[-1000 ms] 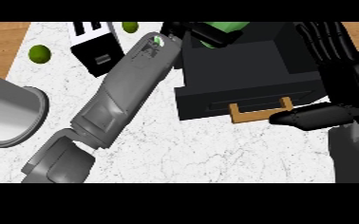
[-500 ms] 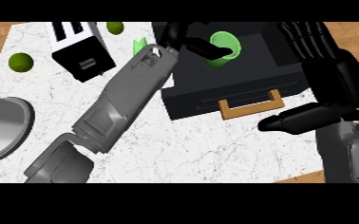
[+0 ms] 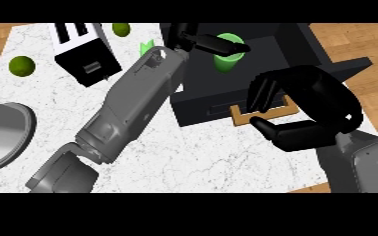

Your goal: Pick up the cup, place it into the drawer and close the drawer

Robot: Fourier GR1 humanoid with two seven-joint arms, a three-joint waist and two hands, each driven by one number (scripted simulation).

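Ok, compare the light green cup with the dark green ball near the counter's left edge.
The light green cup is bright, hollow and open-topped; the dark green ball is olive and solidly round. The cup stands below the black left hand, whose fingers no longer grip it, in the open black drawer; the ball lies free on the white marble counter, with nothing touching it. Both are green.

The right hand (image 3: pixel 314 105) blocks the drawer (image 3: pixel 203 100) front; counter (image 3: pixel 199 155) below it lies free.
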